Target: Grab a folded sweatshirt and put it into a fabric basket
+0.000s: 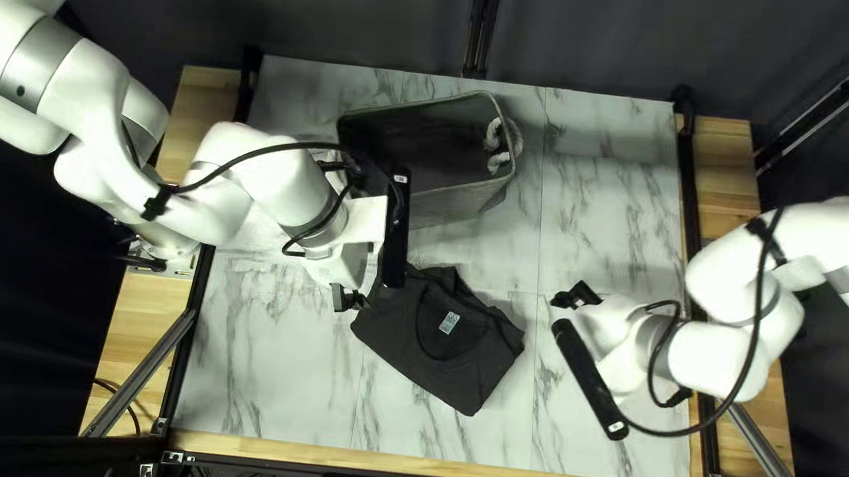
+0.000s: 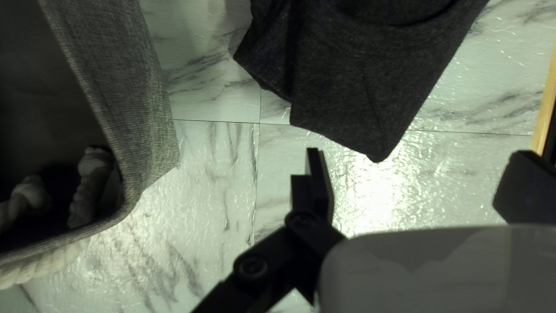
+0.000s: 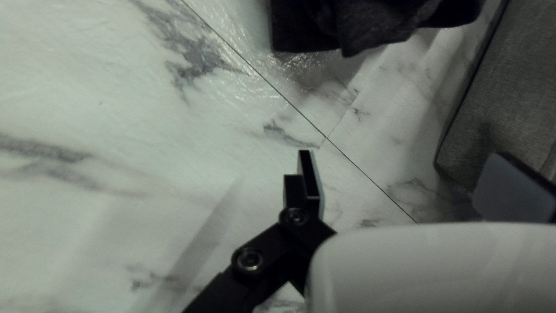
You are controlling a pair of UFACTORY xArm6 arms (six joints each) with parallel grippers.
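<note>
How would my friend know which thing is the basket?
Find the marbled table, then look toward its far side, near the dark curtain. There stands a grey fabric basket. It's open on top with a pale rope handle, while the dark folded sweatshirt lies flat.

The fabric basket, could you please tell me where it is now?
In the top left view, the fabric basket is on the far side of the table, just beyond the folded sweatshirt.
</note>
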